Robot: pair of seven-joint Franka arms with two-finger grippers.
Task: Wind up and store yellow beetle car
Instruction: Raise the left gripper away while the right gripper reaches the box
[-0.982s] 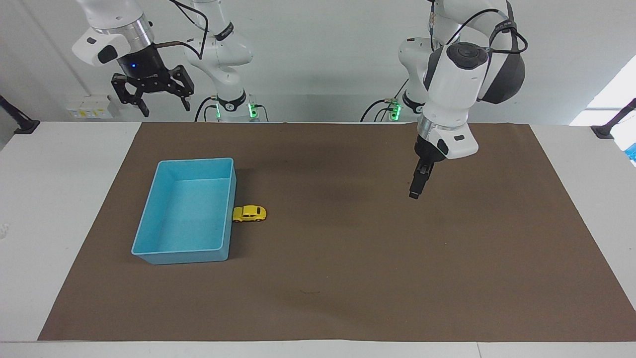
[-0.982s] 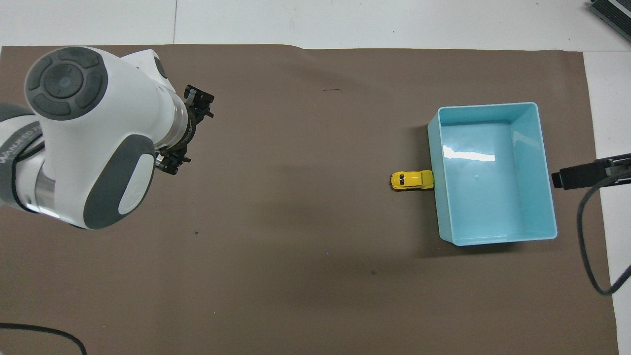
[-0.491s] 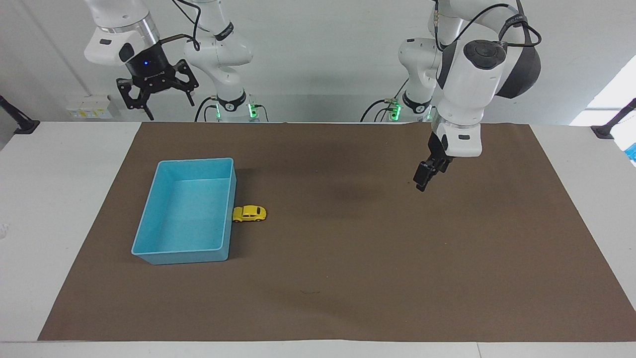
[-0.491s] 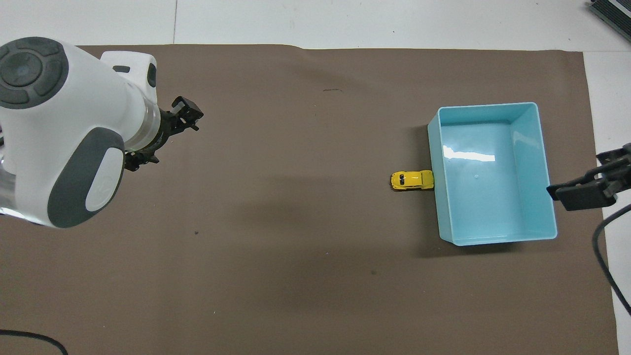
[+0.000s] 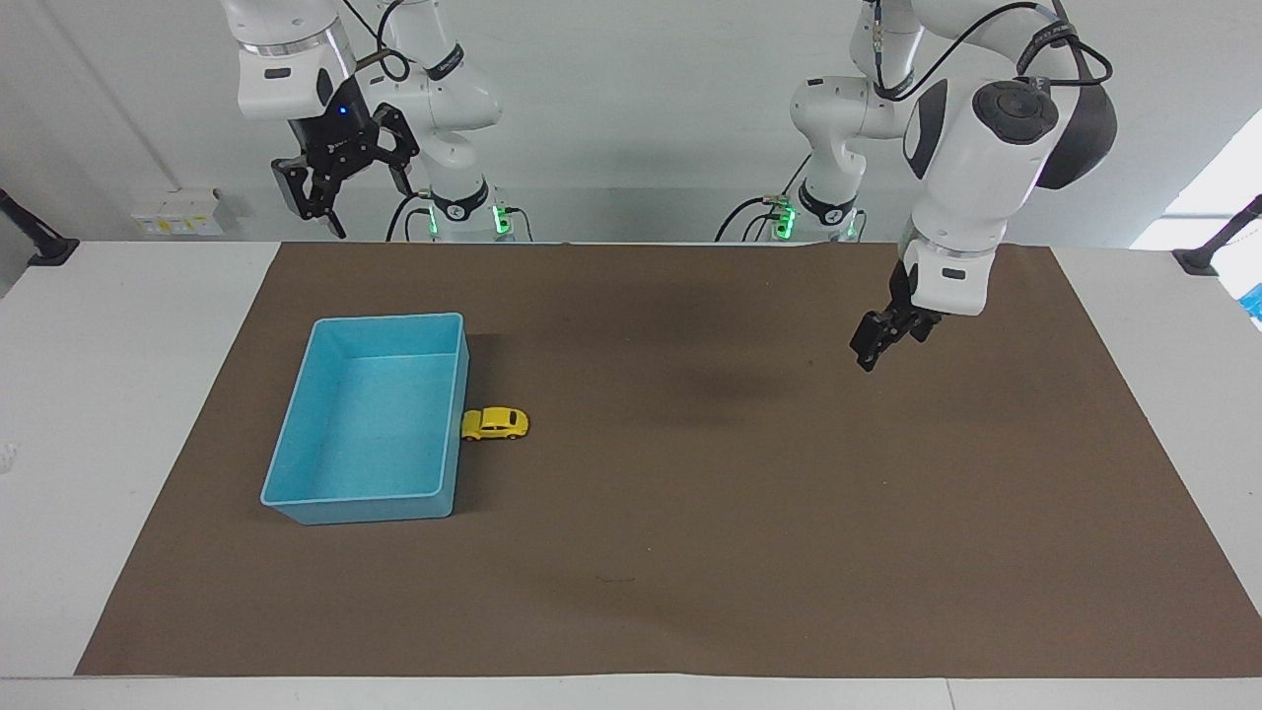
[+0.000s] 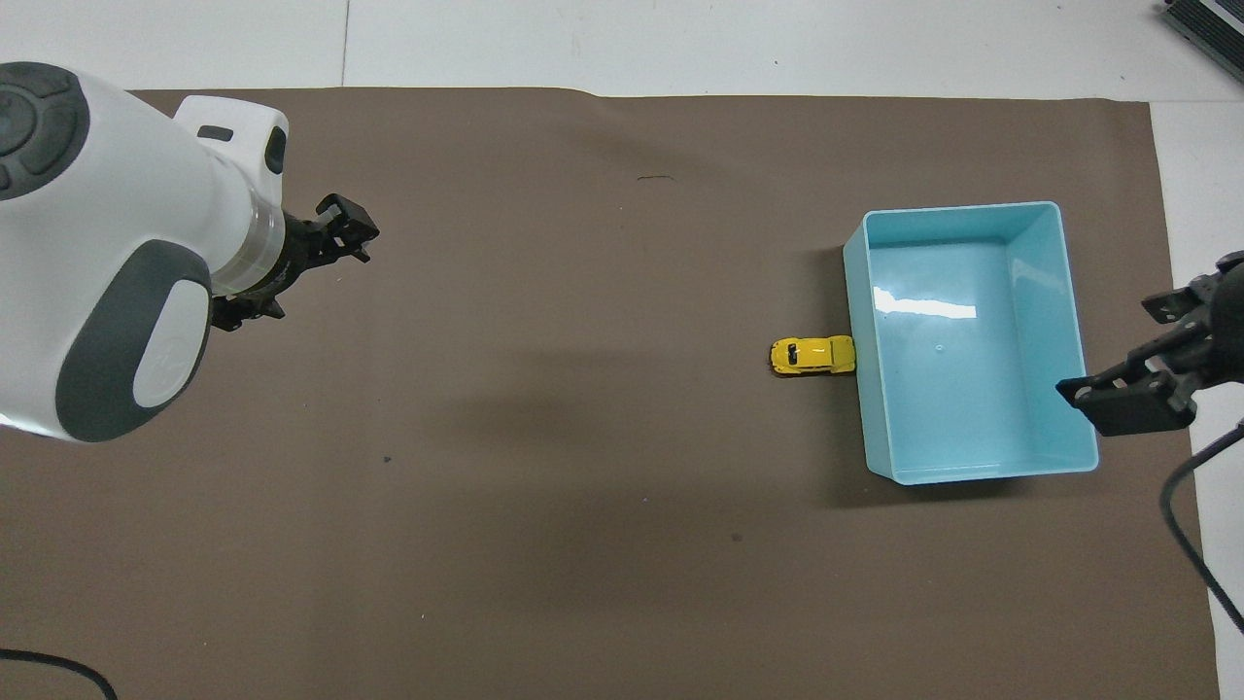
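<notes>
The yellow beetle car [image 5: 495, 423] stands on the brown mat, touching the outer wall of the light-blue bin [image 5: 296, 434] on the side toward the left arm's end. It also shows in the overhead view [image 6: 812, 356] beside the bin [image 6: 1079, 389]. The bin holds nothing. My right gripper [image 5: 367, 202] is open and empty, high in the air; in the overhead view it [image 6: 1137, 358] hangs over the bin's edge toward the right arm's end. My left gripper [image 5: 872, 345] is open and empty above the mat toward the left arm's end, well away from the car [image 6: 296, 267].
The brown mat [image 5: 690, 552] covers most of the white table [image 5: 99, 394]. Black clamp stands [image 5: 30, 242] sit at both ends of the table near the robots.
The right gripper has swung from the table's end toward the bin. The left gripper has drawn back toward its own end and lifted a little. The car and bin have not moved.
</notes>
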